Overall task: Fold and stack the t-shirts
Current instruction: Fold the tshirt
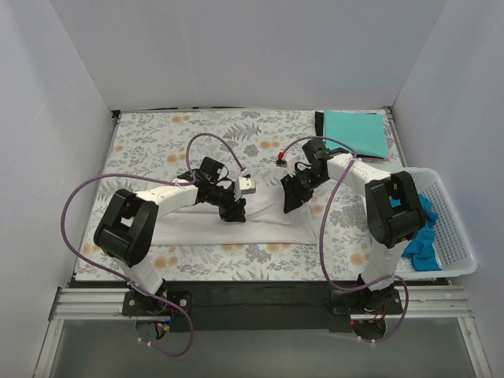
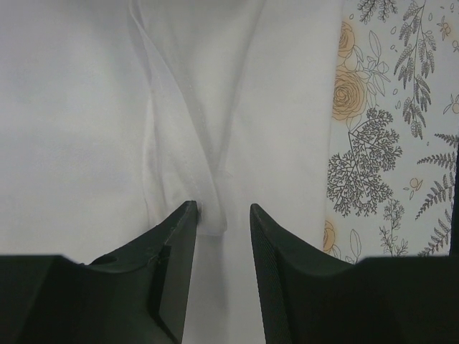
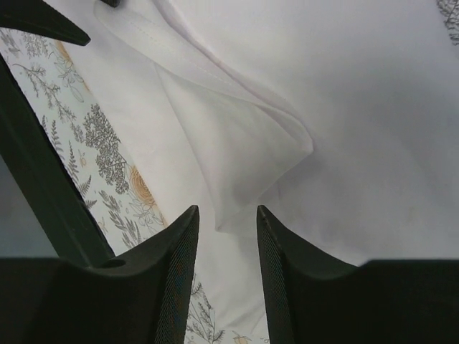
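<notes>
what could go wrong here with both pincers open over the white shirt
The left pincer straddles only a thin raised ridge of the white t-shirt; closing might pinch one layer or slip off. The right pincer sits over a folded corner close to the floral table cloth, so it could snag that cloth too.

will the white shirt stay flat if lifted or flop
Likely floppy: the white shirt lies in soft creases, so it should sag from any pinch. Probably light: the cloth looks thin. Its folded flap may fall open when raised.
</notes>
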`<action>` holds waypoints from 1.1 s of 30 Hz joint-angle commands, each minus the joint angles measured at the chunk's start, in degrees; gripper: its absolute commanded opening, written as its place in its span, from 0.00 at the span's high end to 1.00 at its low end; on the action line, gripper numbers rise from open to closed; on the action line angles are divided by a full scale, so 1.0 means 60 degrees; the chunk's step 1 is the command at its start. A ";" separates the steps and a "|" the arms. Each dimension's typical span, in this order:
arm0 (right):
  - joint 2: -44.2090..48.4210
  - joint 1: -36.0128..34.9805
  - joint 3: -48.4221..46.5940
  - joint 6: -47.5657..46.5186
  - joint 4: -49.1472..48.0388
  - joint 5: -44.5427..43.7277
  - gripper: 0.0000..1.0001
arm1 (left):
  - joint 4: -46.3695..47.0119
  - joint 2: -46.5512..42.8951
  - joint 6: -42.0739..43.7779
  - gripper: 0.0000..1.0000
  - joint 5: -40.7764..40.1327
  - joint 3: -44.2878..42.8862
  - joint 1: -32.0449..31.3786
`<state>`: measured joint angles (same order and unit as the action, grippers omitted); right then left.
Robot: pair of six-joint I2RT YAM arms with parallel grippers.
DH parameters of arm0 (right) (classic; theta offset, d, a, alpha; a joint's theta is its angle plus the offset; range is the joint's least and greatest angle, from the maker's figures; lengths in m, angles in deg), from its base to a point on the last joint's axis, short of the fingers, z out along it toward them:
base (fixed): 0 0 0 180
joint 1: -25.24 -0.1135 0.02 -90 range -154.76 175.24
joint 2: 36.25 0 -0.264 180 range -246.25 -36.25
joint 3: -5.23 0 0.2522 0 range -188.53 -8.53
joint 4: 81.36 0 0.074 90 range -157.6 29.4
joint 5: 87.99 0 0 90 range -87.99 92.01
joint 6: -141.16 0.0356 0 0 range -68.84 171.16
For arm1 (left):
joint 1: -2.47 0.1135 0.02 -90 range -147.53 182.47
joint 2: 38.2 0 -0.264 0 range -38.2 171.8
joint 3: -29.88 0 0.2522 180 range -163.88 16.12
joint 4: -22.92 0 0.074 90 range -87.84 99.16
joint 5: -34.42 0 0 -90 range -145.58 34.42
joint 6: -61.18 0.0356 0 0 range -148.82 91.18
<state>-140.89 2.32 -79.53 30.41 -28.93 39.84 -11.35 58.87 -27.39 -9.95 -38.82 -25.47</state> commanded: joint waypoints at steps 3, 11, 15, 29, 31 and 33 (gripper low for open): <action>-0.0328 -0.0165 -0.0485 0.0587 -0.0513 -0.0662 0.55 | 0.0064 -0.0213 0.0362 0.66 0.0232 -0.0028 -0.0030; -0.0738 -0.0531 -0.0471 0.0588 -0.0718 -0.0562 0.68 | 0.0064 -0.0169 0.0289 0.65 0.0218 0.0001 -0.0030; -0.0083 -0.0531 -0.0121 0.0223 -0.0660 -0.0415 0.99 | 0.0050 -0.0432 0.0011 0.64 0.0262 0.0045 -0.0001; 0.1780 -0.2374 0.1124 -0.2295 -0.0513 -0.1556 0.87 | -0.0696 -0.1955 -0.1410 0.63 0.1668 0.0426 0.1681; 0.1956 -0.2625 0.1300 -0.2575 -0.0484 -0.1938 0.83 | -0.0785 -0.2044 -0.1673 0.63 0.1872 0.0440 0.1961; 0.2262 -0.2903 0.1506 -0.3058 -0.0266 -0.2157 0.80 | -0.0946 -0.2073 -0.1965 0.63 0.2033 0.0368 0.2429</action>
<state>-130.90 -13.48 -71.97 18.06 -32.12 30.61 -14.78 48.69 -36.18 -1.61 -36.83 -13.47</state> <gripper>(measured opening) 0.185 0.370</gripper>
